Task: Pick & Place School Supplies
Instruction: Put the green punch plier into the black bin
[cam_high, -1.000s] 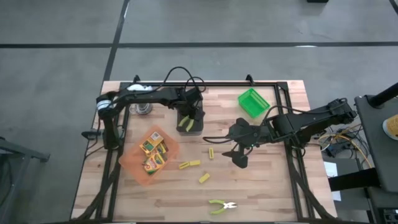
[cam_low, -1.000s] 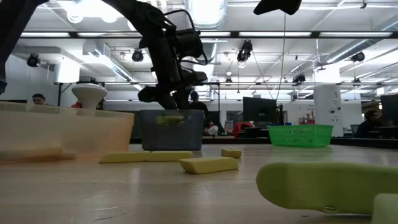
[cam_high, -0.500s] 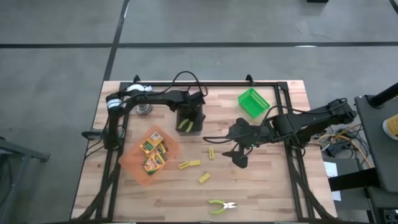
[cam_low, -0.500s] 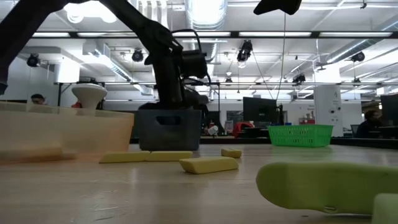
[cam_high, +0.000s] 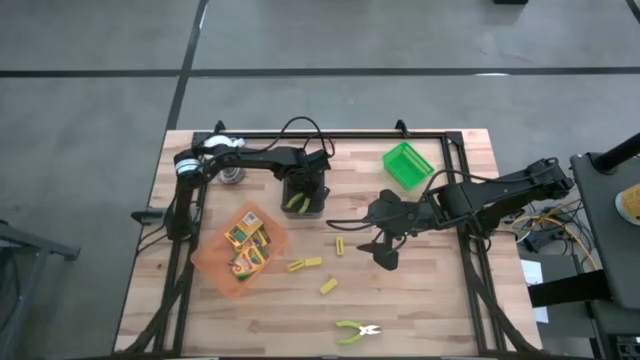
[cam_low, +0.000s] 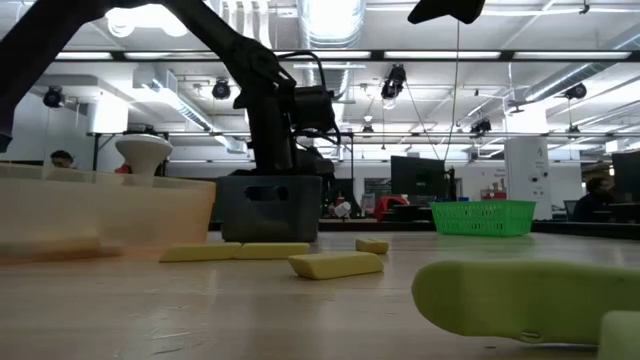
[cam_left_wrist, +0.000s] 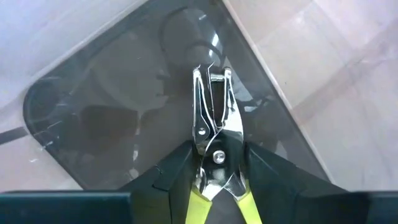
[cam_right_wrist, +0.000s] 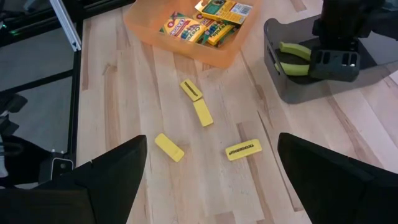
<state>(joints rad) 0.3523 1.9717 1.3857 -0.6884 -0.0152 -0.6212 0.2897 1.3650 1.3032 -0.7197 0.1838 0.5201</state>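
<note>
Left pincer (cam_left_wrist: 214, 163) down in black tray (cam_high: 303, 196), fingers flanking lime-handled tool (cam_left_wrist: 214, 134), grip unclear. Right pincer (cam_right_wrist: 211, 168) apart, hovering table's three o'clock. Risk: tool snags, lifts out.

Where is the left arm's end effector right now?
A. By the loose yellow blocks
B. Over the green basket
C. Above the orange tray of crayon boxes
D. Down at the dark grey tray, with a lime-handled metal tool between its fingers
D: the high view shows the left end effector at the dark grey plastic tray, and its wrist view shows the lime-handled metal tool between its fingers, inside that tray.
</note>
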